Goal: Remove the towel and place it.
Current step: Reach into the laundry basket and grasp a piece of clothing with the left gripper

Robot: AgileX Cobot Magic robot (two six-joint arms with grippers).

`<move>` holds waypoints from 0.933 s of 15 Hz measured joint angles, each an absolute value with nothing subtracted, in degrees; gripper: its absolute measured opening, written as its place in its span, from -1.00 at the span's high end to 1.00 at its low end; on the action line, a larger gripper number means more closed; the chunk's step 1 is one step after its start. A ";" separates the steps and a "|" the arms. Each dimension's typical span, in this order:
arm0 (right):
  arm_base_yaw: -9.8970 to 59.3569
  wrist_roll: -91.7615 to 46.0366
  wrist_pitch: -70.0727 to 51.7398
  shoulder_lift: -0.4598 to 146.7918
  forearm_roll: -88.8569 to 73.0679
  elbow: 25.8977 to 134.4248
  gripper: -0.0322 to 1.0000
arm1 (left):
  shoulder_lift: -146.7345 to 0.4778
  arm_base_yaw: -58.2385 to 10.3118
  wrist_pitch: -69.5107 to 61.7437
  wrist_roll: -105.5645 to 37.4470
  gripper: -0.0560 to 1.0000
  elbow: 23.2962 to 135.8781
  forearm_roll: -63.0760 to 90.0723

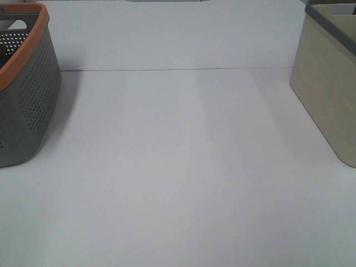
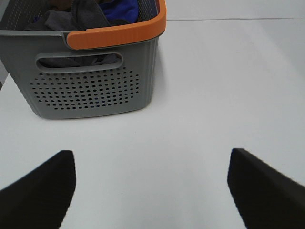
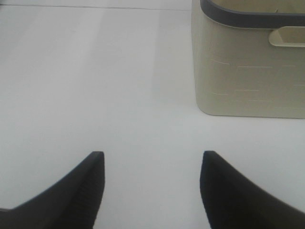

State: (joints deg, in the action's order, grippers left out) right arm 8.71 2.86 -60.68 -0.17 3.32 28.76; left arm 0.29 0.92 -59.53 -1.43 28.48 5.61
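We see the towel [image 2: 71, 18] bunched inside the grey basket [image 2: 95, 90], beside a blue cloth [image 2: 121, 9] (both sit up near its orange rim [image 2: 114, 33]). Near that basket the left fingers [image 2: 43, 191] hover spread apart over the white surface [image 2: 214, 95]; well apart from it, the right fingers [image 3: 71, 191] are spread too.

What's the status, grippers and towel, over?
Left gripper open, empty. Right gripper open, empty. Towel in grey basket, beside blue cloth. Nothing blocking.

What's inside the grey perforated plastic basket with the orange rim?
Crumpled dark charcoal-grey towel beside bright blue fabric; anything beneath them is hidden by the basket walls.
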 joint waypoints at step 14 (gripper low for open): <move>8.71 2.86 -60.68 -0.17 3.32 28.76 -0.22 | 0.29 0.92 -59.53 -1.43 -0.65 28.48 5.61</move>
